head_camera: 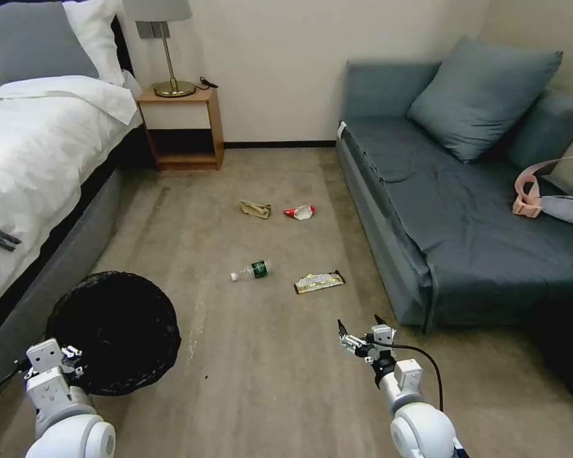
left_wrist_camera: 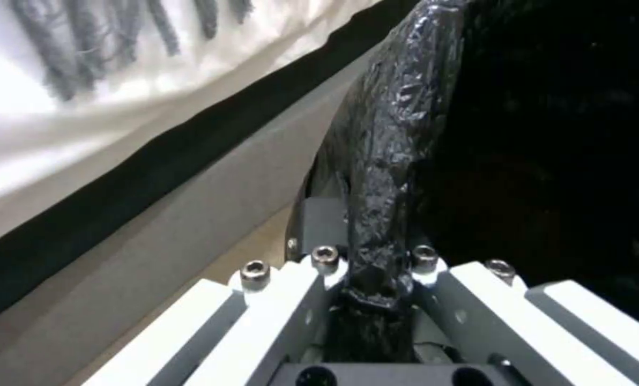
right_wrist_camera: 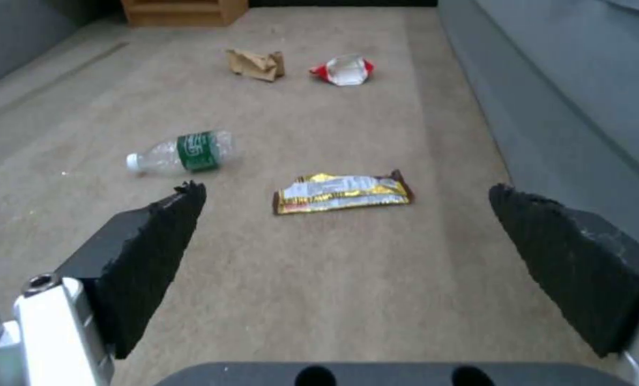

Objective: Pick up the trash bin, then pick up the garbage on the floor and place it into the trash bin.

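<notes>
Left gripper (left_wrist_camera: 373,279) clamped on black-bagged round trash bin (head_camera: 113,331); right gripper (right_wrist_camera: 348,241) spread wide: centre it over the black-and-yellow snack wrapper (right_wrist_camera: 342,192), descend flat.

Soft, even room light; faint shadows on the carpet (head_camera: 267,356). The bed (head_camera: 38,140) glares white. The bin (left_wrist_camera: 391,134) bag glints, blurred close to the wrist lens.

Trash bin (head_camera: 114,331) — white wall hidden under its black bag; near rim covered by the left gripper (head_camera: 70,356). Left wrist view: fingertips hidden behind the bag fold. Sofa (head_camera: 465,210) and bed (head_camera: 38,159) — cut by frame edges. Bottle (head_camera: 251,270) label — text too small to read.
</notes>
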Robot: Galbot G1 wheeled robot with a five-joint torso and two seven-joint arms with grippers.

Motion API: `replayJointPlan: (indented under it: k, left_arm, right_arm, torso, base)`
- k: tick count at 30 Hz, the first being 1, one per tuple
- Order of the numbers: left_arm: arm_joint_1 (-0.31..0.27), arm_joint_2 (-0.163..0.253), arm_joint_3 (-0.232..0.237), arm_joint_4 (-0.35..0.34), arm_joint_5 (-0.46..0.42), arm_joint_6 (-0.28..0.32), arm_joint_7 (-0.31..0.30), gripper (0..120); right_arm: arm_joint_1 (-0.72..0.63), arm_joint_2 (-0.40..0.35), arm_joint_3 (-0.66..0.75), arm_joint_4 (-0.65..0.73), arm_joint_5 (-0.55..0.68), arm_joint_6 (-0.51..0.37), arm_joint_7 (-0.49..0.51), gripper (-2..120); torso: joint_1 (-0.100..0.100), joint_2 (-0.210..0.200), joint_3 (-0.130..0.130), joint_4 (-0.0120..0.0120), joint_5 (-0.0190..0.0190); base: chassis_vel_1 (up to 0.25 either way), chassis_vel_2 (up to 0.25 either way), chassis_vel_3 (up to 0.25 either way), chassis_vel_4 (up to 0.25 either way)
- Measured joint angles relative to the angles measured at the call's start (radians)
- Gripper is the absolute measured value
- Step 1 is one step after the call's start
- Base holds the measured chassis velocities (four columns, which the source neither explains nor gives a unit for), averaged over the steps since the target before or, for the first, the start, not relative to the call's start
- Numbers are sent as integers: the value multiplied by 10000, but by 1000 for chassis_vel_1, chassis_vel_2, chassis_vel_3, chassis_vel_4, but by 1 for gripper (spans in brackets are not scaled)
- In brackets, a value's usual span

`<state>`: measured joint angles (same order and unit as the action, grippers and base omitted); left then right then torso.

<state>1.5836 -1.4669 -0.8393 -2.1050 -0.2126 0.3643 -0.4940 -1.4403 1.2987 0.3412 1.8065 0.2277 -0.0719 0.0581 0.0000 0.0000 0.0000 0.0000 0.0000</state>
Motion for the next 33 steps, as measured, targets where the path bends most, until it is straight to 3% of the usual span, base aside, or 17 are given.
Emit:
replayJointPlan:
  k: [33]
  left_arm:
    - [-69, 7, -34, 173, -80, 15, -1, 1]
  right_arm:
    - [208, -11, -125, -396, -112, 83, -116, 100]
  torso:
    - [0, 0, 0, 0, 0]
  base:
    - [-111, 103, 106, -108]
